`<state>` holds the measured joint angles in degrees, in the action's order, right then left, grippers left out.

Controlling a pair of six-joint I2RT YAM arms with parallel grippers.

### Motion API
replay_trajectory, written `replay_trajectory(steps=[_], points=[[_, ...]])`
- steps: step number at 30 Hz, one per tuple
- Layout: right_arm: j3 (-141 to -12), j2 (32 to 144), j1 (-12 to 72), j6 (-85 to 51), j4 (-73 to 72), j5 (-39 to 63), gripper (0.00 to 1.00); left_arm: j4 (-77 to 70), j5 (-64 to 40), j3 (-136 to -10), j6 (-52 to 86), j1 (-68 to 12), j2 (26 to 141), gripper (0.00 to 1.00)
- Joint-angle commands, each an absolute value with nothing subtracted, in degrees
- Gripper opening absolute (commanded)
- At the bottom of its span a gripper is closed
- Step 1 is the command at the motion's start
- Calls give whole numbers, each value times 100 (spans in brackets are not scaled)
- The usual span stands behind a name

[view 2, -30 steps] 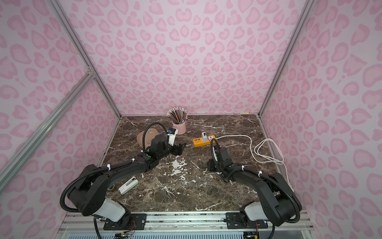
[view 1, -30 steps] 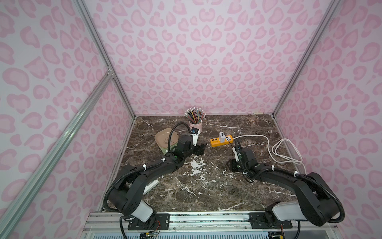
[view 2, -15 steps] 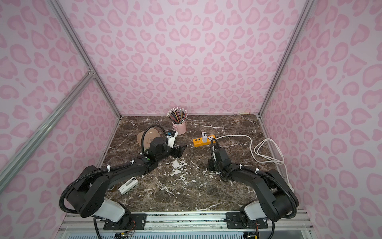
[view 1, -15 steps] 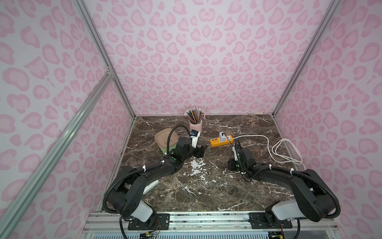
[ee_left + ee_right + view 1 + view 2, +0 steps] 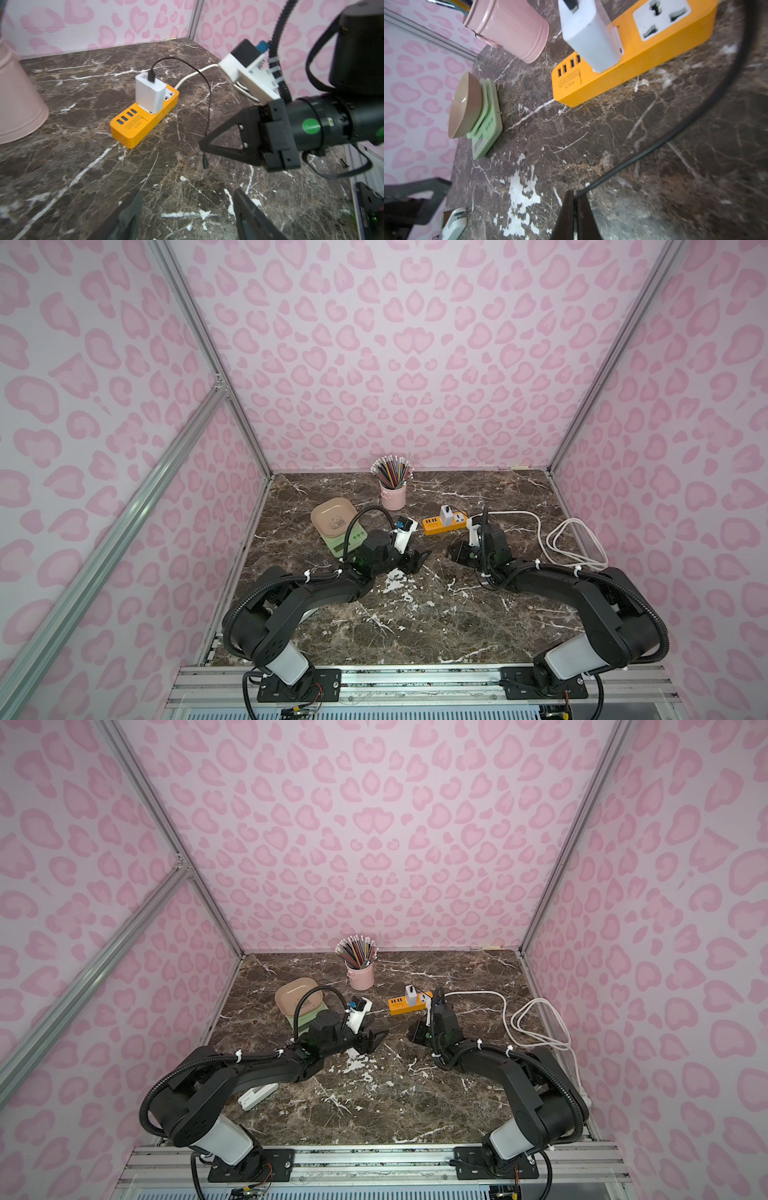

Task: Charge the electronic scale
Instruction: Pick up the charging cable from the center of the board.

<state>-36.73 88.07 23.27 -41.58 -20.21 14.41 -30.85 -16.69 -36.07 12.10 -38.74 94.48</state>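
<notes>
The scale [image 5: 342, 533] sits at the back left of the brown, white-veined marble table [image 5: 415, 626]. It is a flat pale green slab with a beige rounded-square tray [image 5: 333, 514] on top, and the left arm's ribbed hose arches over it. The right wrist view shows its green body [image 5: 487, 127] low and wedge-like under the shallow tray. To its right stands a ribbed pink cup [image 5: 393, 497] full of pencils. Further right lies a blocky orange strip [image 5: 143, 124] with blue USB ports, and a smooth white charger [image 5: 150, 94] is plugged into its top. A thin black cable [image 5: 208, 89] loops from the charger to the right gripper [image 5: 203, 143], whose black triangular fingers are pressed together on it. The cable's small plug [image 5: 205, 164] hangs just below the tips, well apart from the scale. The same pinch shows in the right wrist view [image 5: 574, 198]. The left gripper [image 5: 187, 195] stands low over the table with its jaws wide apart and nothing between them. It faces the right gripper across a chipped white patch in the marble.
</notes>
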Motion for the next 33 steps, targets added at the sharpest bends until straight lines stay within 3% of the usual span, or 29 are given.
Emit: replay_trajectory(steps=[1,10,22,26,33], points=[[-3806,8924,2312,-4743,-2644,1941,0,-3937,-2026,-3592,1029,-3892,9688,67],[-3804,9049,2311,-5346,-3118,2337,0,-4648,-2324,-3831,1073,-3929,10486,52],[-3727,9061,2312,-5563,-3381,2485,0,-4891,-2421,-4034,1283,-3869,10995,41],[-3729,9105,2318,-5599,-3436,2547,0,-4861,-2417,-4060,1290,-3845,11030,27],[-3722,9101,2320,-5591,-3481,2576,0,-4811,-2373,-4080,1301,-3825,11047,16]])
